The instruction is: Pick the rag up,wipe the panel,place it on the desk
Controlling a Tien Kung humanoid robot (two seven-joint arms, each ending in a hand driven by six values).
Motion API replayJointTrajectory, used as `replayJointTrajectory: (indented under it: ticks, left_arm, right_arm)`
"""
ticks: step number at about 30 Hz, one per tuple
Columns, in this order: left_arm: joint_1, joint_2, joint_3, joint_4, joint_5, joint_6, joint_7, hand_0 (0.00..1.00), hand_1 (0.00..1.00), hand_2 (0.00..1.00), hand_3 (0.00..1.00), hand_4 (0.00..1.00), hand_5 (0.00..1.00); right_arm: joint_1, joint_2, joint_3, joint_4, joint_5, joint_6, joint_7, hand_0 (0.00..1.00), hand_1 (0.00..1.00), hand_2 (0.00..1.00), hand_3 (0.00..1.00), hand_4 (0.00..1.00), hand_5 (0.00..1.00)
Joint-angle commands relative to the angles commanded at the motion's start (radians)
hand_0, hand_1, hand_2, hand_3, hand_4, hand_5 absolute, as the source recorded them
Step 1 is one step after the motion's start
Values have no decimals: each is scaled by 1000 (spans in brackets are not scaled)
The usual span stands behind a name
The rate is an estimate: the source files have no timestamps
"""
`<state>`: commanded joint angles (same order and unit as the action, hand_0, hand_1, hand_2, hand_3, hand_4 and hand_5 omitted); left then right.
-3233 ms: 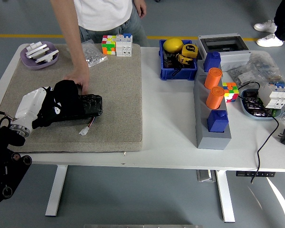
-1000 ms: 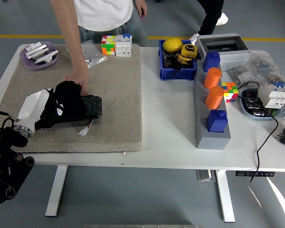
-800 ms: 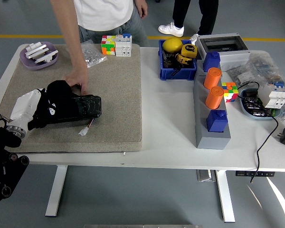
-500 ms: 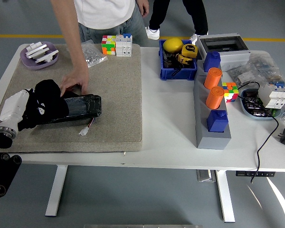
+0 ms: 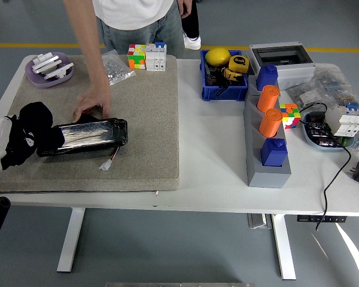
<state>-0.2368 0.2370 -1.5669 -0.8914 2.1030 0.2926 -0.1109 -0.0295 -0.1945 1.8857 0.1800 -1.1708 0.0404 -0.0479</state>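
Head view: my left robot hand (image 5: 5, 143), at the frame's left edge, grips the black rag (image 5: 33, 122) at the panel (image 5: 84, 136)'s left end. A person's hand (image 5: 91, 103) steadies the panel. I'd press flat, sweeping lengthwise, before setting it on the bench (image 5: 209, 149).

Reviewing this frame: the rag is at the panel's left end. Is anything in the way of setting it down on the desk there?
Nothing visible. The left hand holds the black rag at the panel's left end, over bare mat. The person's hand rests at the panel's far edge, not in that path.
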Motion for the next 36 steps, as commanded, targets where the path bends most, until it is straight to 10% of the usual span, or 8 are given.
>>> replayJointTrajectory:
  ticks: [11, 12, 17, 18, 23, 24, 36]
  left_arm:
    - [-21, 7, -17, 121, -71, 46, -79, 262, 229, 519, 399, 2, 2]
    - [-27, 8, -19, 137, -81, 54, -93, 297, 396, 537, 430, 2, 2]
    - [-46, 11, -38, 192, -92, 48, -113, 297, 396, 537, 430, 2, 2]
    - [-48, 13, -40, 199, -94, 46, -117, 476, 687, 640, 530, 397, 2]
    - [-51, 13, -44, 215, -95, 29, -115, 476, 687, 640, 530, 397, 2]
    - [-51, 12, -45, 216, -95, 27, -115, 664, 811, 795, 606, 752, 89]
    - [-49, 13, -35, 185, -66, 12, -84, 735, 849, 820, 791, 908, 184]
  right_arm:
    - [2, -4, -8, 0, -2, 0, 0, 772, 627, 679, 614, 998, 567]
    - [2, -4, -9, 0, -2, 0, 0, 772, 627, 679, 615, 998, 567]
    - [5, -5, -12, 0, -5, 0, 0, 772, 627, 679, 615, 998, 567]
    - [6, -5, -12, 0, -6, -1, 0, 770, 627, 680, 615, 998, 567]
    - [7, -7, -15, 0, -8, -1, -2, 770, 627, 680, 615, 998, 567]
    - [7, -7, -16, 0, -8, -2, -3, 771, 626, 679, 614, 998, 567]
    - [9, -5, 2, 0, -22, -2, -1, 773, 621, 679, 615, 998, 567]
